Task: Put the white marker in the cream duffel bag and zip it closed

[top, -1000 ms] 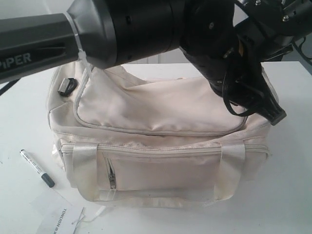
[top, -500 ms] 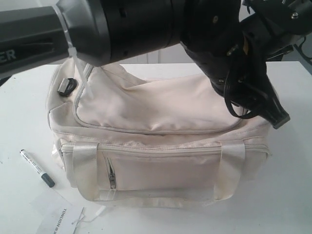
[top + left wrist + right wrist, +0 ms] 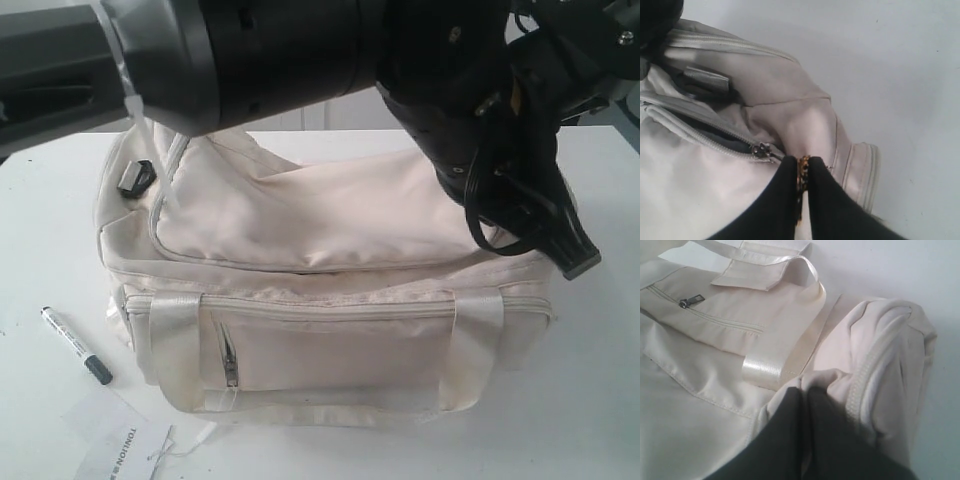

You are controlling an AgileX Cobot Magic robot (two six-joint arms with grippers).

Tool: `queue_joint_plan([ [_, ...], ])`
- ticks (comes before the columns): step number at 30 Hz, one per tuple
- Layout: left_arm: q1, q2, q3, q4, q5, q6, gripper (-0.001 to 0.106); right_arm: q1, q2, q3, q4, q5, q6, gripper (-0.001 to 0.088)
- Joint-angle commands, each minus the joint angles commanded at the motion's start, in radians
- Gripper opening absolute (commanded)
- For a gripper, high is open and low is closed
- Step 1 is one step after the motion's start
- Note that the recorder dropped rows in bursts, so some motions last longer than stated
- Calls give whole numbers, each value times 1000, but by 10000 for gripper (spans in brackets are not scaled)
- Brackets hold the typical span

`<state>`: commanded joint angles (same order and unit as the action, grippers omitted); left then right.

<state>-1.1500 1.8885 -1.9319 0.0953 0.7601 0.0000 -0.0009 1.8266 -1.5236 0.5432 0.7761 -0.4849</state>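
The white marker lies on the table outside the cream duffel bag, off the bag's front left corner in the exterior view. It does not touch the bag, and its black cap end points toward a printed paper sheet. My left pincer is pressed closed, with its tips against the fabric at one end of the bag, just beside the zipper slider. No fold is caught between the tips. A dark gap shows along the zipper teeth next to that slider. My right pincer is closed too, at the same end of the bag. Cream cloth is bunched up around its tips and pinched there, near a shiny webbing handle.
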Motion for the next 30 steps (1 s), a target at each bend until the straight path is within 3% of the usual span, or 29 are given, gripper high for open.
queue_joint_plan([
  [16, -49, -27, 0, -5, 56, 27, 0, 0, 0, 0, 0, -12, 0, 0],
  [30, -50, -27, 0, -7, 148, 53, 0, 0, 0, 0, 0, -19, 0, 0],
])
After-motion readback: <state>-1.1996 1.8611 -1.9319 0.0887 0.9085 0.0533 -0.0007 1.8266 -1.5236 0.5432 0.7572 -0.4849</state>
